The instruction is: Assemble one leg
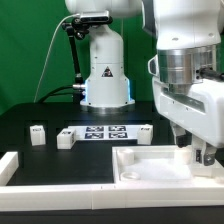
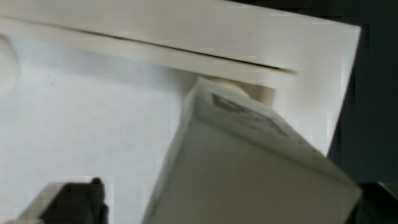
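Exterior view faces the arm's base across the table [image 1: 40, 115]; wrist view looks down (very close) onto the shared panel [image 2: 107, 130].

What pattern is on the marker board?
Black-and-white square tags on the marker board, clearest in the exterior view.

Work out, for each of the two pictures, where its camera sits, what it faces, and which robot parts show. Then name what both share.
Exterior view: off the arm, low at the table's edge, facing the arm's base across the marker board; the gripper hangs over the panel.
Wrist view: on the wrist, looking down between the open jaws; two dark fingertips show, with the leg on the panel.
Shared: panel, gripper.
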You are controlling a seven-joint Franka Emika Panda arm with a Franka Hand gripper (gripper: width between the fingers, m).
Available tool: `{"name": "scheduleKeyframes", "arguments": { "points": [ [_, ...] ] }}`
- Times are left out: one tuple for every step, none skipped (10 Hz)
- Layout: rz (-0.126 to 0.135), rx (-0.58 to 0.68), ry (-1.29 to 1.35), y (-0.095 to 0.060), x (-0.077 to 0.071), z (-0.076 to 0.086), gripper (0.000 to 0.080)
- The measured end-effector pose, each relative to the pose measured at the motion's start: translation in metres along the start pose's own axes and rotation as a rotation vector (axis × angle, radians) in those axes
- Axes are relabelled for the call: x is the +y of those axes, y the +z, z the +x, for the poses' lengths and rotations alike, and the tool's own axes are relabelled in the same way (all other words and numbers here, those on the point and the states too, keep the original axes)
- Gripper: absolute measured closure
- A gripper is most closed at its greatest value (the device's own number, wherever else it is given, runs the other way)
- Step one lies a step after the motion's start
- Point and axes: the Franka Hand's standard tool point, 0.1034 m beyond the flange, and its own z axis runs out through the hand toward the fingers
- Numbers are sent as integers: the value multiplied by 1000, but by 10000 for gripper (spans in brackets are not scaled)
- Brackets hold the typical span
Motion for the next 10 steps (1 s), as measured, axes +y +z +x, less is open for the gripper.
{"name": "scheduleKeyframes", "arguments": {
  "points": [
    [0,0,-74,0,0,0,151],
    [-1,0,-202,0,0,-1,151],
    [-1,-1,-290,0,0,-3,151],
    [-1,0,-354,0,-1,-4,151],
    [-2,2,-467,0,-1,-5,151],
    [-5,6,-550,0,-1,-7,151],
    [-8,8,-617,1,-2,-9,151],
    [-9,10,-691,1,-2,-9,151],
    [-15,17,-751,1,-2,-10,151],
    [-23,29,-879,1,-2,-8,151]
  ]
}}
